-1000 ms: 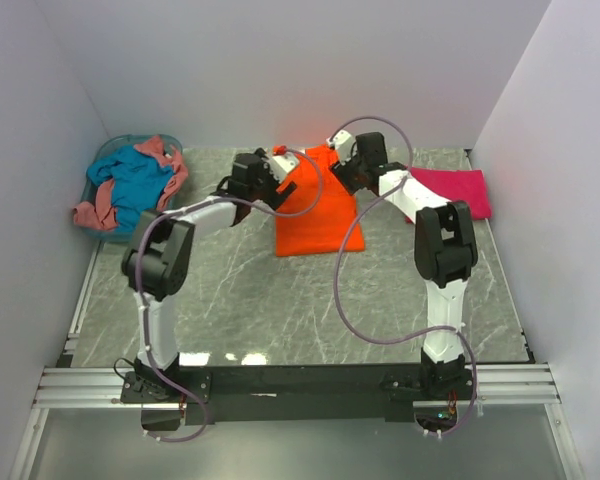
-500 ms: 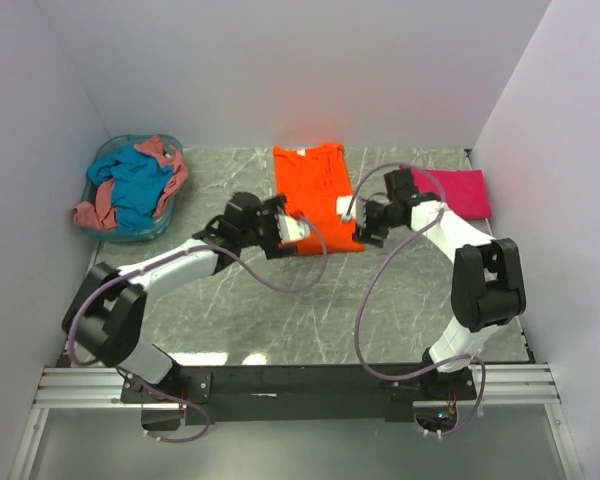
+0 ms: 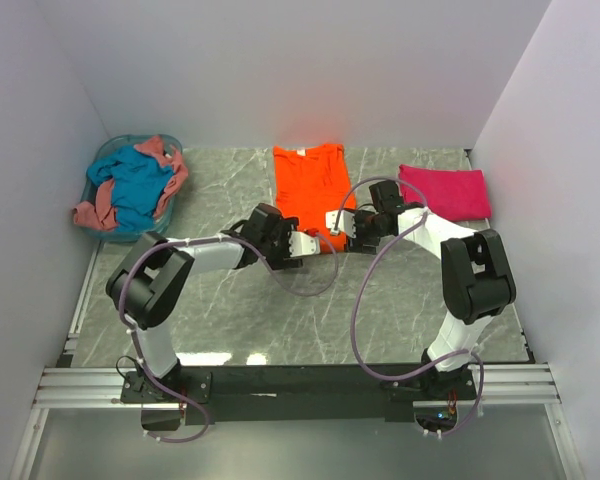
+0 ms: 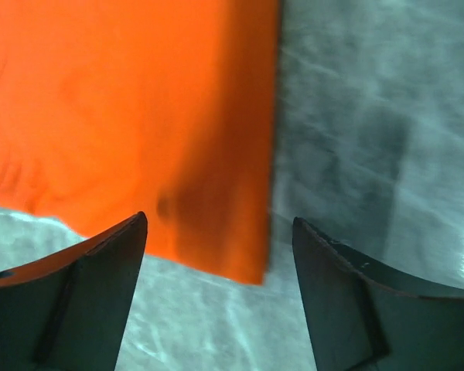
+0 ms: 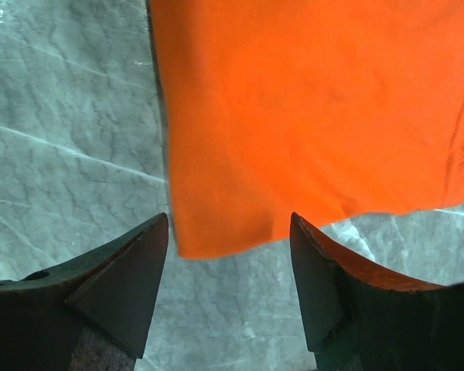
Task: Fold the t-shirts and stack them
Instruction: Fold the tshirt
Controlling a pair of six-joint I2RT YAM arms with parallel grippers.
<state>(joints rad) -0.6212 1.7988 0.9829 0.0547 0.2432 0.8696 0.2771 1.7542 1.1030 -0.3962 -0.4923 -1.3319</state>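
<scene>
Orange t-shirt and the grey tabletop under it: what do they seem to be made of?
The bright orange t-shirt looks like matte knit cotton-type cloth: fine weave texture, soft creases, limp edge. The grey tabletop looks like glossy marble or marble-print laminate: pale veins, glare patches; which is unclear.

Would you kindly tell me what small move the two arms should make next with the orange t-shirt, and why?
Probably lower the left gripper and right gripper and close them on the near hem corners. Both are open, the orange t-shirt lies flat on the table, and each wrist view shows a hem corner between the fingers, not yet gripped.
</scene>
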